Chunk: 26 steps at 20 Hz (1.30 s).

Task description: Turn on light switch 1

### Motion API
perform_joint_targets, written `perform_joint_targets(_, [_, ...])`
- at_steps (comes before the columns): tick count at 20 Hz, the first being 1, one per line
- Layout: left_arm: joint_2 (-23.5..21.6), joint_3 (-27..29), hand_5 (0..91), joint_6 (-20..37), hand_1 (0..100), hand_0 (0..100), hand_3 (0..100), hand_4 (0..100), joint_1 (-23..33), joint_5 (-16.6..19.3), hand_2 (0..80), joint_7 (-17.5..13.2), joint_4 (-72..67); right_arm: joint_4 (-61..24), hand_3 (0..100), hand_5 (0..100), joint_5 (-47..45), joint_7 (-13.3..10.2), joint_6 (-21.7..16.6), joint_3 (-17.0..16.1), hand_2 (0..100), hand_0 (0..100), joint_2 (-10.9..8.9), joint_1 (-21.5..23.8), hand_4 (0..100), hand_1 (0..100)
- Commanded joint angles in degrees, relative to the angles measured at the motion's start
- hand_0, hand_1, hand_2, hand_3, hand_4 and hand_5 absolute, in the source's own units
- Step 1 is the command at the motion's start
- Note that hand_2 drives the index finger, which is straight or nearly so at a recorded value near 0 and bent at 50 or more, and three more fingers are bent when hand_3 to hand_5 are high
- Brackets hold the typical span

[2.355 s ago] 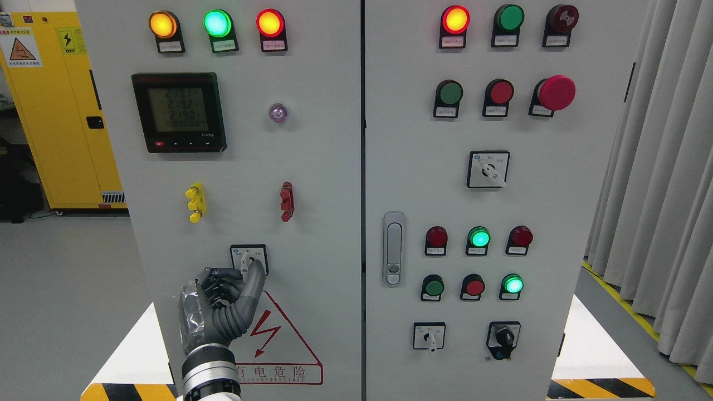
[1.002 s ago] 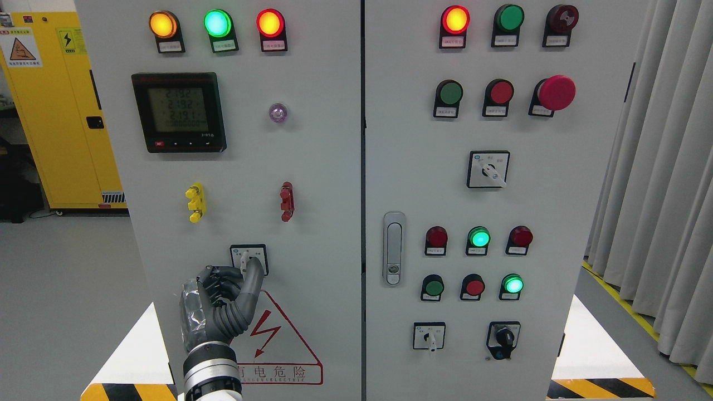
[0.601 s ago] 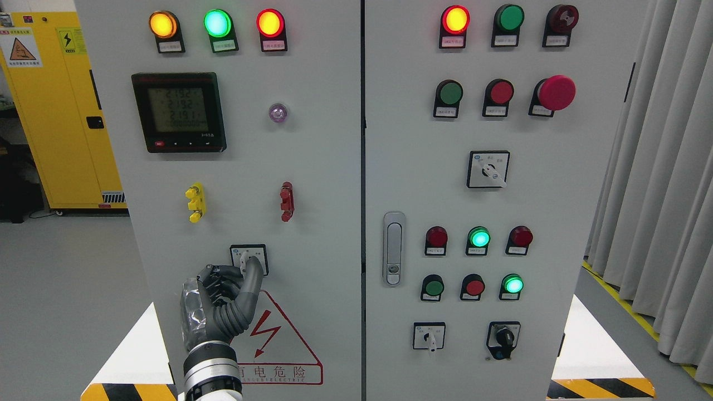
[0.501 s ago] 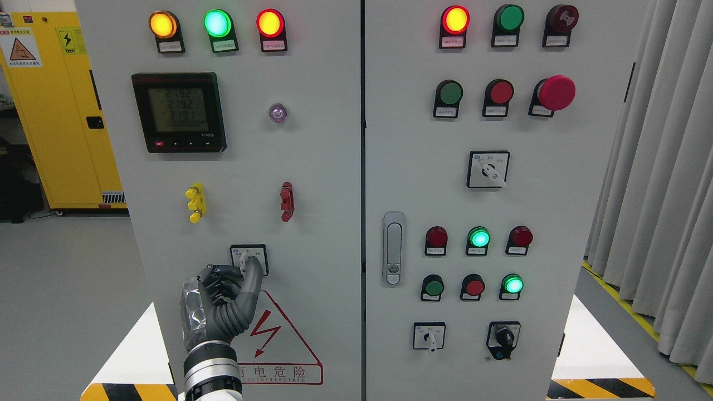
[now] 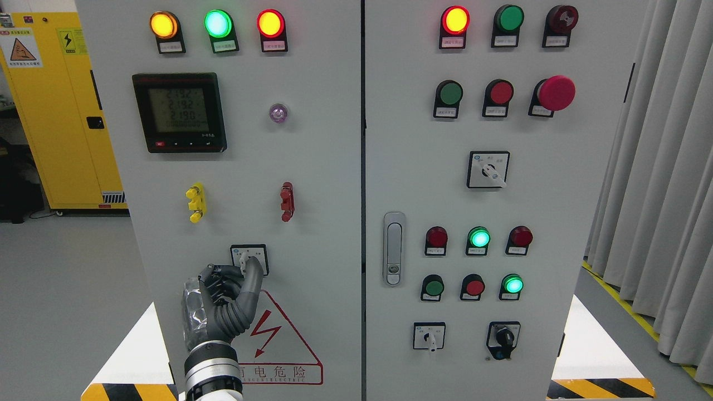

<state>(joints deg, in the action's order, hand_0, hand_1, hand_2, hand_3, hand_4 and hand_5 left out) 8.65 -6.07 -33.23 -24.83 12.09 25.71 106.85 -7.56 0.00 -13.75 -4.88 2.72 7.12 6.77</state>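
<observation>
The left hand [image 5: 223, 303] pinches, as far as the view shows, the white knob of the rotary switch [image 5: 249, 259] low on the left cabinet door [image 5: 323, 167], beneath one yellow [image 5: 195, 202] and one red handle [image 5: 287, 201], one meter [image 5: 179, 112] and three lit lamps [image 5: 217, 23].

You are looking past a grey control cabinet [image 5: 334, 167] that is filling most of the view. To your left a yellow safety cabinet [image 5: 67, 122] is standing on the smooth grey floor [image 5: 61, 289], carrying a triangular warning sign [image 5: 22, 51] and a lightning label [image 5: 68, 40] near its top. To your right pale grey curtains [image 5: 663, 178] are hanging in long folds down to the floor. A yellow floor line [image 5: 629, 312] is running along their foot. Low in the view, black-and-yellow hazard striping [image 5: 601, 387] is showing at both bottom corners. Even, soft light is falling across the room.
</observation>
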Motion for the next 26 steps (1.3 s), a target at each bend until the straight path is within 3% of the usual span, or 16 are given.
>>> perform_joint_targets(1, [0.0, 0.0, 85.5, -0.2, 62, 44, 93, 88, 0.0, 0.0, 63.8, 0.0, -0.5, 0.0, 0, 0, -1.7, 0.0, 0.0, 0.0, 4, 0, 0.0, 0.0, 0, 50])
perform_joint_targets(21, [0.0, 0.0, 85.5, -0.1, 60, 44, 95, 88, 0.0, -0.1, 66.1, -0.1, -0.5, 0.0, 0, 0, -1.7, 0.0, 0.0, 0.0, 4, 0, 0.0, 0.0, 0, 50])
perform_joint_targets(26, [0.0, 0.0, 85.5, -0.1, 60, 49, 95, 88, 0.0, -0.1, 66.0, -0.1, -0.5, 0.0, 0, 0, -1.7, 0.0, 0.0, 0.0, 4, 0, 0.0, 0.0, 0, 50])
